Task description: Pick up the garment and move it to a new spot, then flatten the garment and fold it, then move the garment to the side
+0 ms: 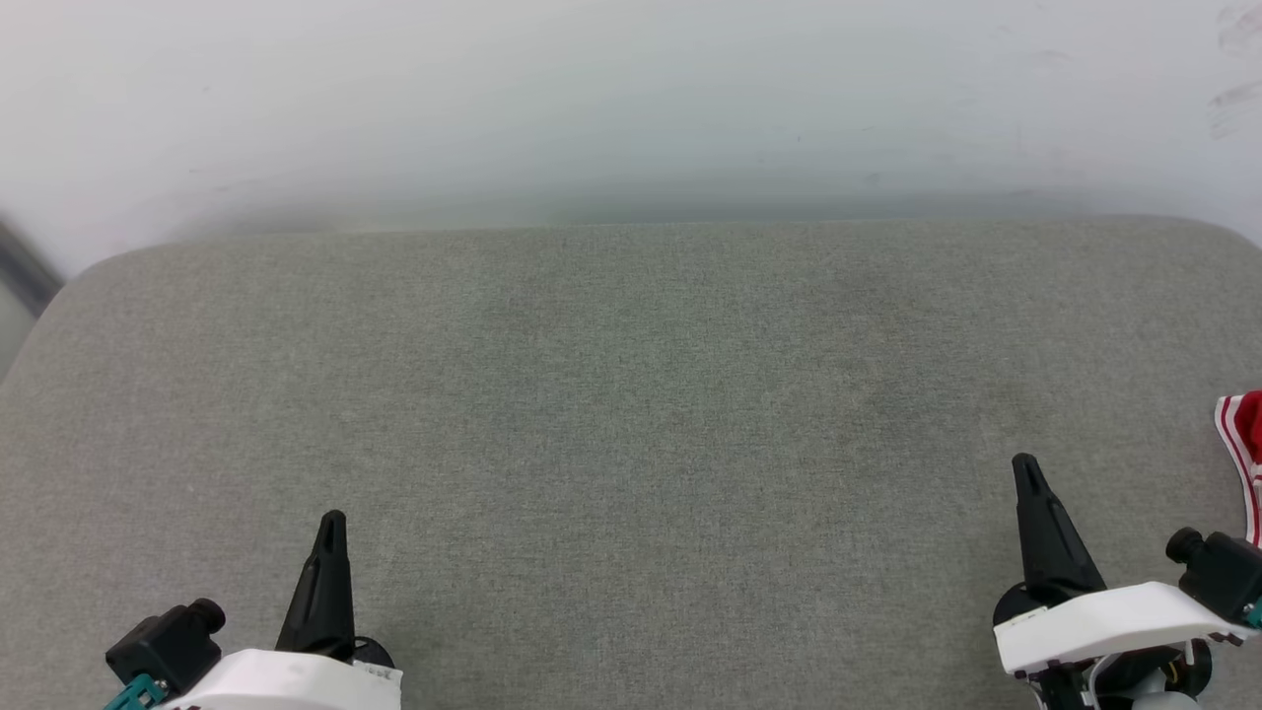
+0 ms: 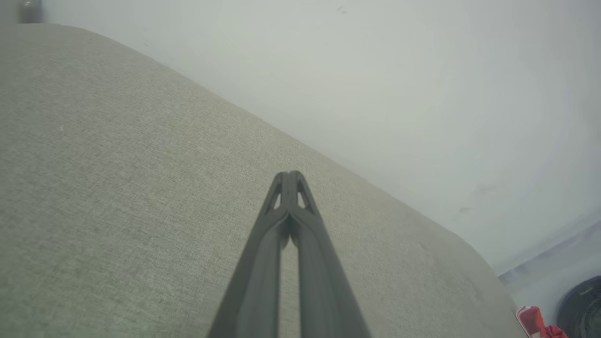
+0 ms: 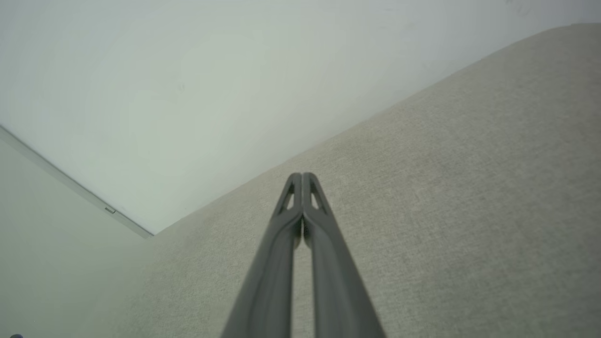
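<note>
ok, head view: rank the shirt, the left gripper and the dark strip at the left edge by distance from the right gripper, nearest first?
1. Shirt: just to the right of the right gripper, at the picture's right edge.
2. Left gripper: across the grey cushion, at the lower left.
3. Dark strip: at the far left edge, past the cushion's back corner.
</note>
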### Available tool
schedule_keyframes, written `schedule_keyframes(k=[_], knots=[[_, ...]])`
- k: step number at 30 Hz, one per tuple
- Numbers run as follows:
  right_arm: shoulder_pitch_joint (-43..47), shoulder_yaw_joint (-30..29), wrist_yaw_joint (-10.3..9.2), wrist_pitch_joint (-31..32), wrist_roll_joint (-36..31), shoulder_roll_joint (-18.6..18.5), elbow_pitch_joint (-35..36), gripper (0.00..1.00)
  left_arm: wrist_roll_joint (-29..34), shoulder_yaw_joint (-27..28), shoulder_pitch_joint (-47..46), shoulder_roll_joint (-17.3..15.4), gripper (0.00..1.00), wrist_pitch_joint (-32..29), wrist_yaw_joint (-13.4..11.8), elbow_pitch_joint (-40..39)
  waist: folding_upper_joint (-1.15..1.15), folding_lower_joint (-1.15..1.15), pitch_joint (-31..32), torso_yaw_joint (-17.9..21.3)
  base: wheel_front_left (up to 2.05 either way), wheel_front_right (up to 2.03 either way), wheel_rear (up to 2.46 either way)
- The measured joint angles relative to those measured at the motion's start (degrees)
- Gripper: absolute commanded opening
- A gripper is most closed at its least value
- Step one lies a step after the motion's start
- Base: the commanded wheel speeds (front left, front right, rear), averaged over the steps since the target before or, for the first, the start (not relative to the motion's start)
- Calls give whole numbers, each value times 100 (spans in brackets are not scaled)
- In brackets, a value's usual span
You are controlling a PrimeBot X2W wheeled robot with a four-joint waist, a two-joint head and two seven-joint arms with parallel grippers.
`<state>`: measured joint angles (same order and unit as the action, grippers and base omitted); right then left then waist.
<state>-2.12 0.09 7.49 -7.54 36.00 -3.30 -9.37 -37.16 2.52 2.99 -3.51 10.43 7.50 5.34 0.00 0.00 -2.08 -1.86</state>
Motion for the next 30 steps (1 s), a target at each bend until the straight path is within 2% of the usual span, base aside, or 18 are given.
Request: schedule_keyframes(k=[30], knots=[[-133,-157,0,458,2202,-35,-171,0,-2185,14,-331,-67,0,-536,0,316,0,0,52,51,0,0,0]])
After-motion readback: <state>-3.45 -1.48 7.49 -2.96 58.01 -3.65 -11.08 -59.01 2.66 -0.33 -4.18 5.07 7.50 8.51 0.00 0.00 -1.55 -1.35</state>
